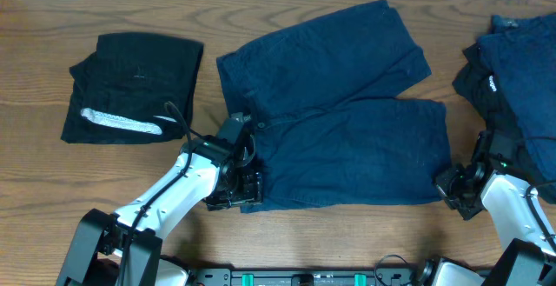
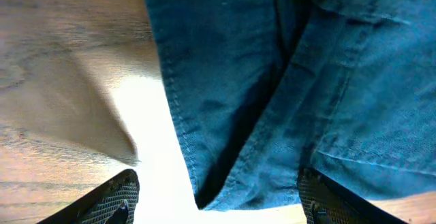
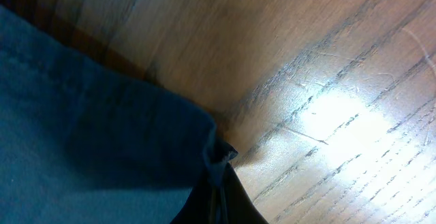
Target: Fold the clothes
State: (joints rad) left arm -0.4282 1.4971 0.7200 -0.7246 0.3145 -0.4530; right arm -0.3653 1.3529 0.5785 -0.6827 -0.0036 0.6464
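Navy blue shorts (image 1: 347, 121) lie spread across the middle of the table, one leg angled toward the back. My left gripper (image 1: 236, 180) sits at their near-left waist corner. In the left wrist view its fingers (image 2: 112, 198) stand open on either side of the waistband corner (image 2: 245, 176), which lies between them unpinched. My right gripper (image 1: 453, 187) is at the near-right hem corner; in the right wrist view the gripper (image 3: 221, 197) is shut, with the shorts' corner (image 3: 216, 154) pinched at its tips.
A folded black garment (image 1: 135, 82) with a whitish-grey band (image 1: 120, 122) lies at the left. A pile of navy and black clothes (image 1: 521, 69), one with a small white mark (image 1: 492, 83), is at the right edge. Bare wood table (image 1: 347, 242) runs along the front.
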